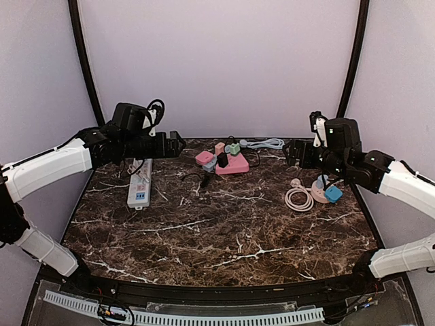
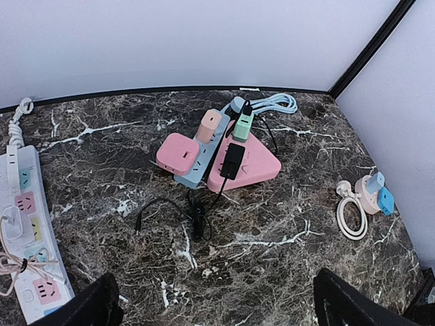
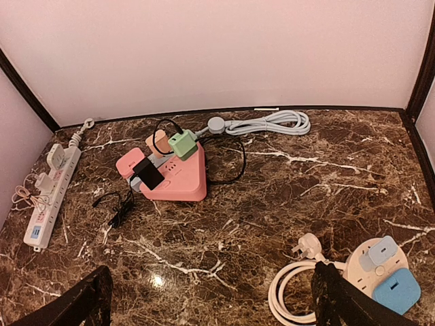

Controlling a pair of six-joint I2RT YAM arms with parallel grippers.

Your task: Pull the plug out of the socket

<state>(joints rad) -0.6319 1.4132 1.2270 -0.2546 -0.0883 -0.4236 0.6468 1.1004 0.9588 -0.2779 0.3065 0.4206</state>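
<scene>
A pink triangular socket [image 1: 236, 165] lies at the back middle of the table, also in the left wrist view [image 2: 256, 163] and the right wrist view [image 3: 181, 178]. A black plug [image 2: 233, 160] with a loose black cable, a green plug [image 2: 242, 125] and a peach plug [image 2: 210, 125] sit in the cluster, along with a pink square adapter [image 2: 178, 151]. My left gripper [image 1: 178, 144] is open and empty, in the air left of the cluster. My right gripper [image 1: 289, 153] is open and empty, to its right.
A white power strip [image 1: 139, 183] lies at the back left under the left arm. A round socket with blue plugs [image 1: 328, 190] and a coiled white cable [image 1: 298, 198] lie at the right. A grey coiled cable [image 1: 266, 143] lies at the back edge.
</scene>
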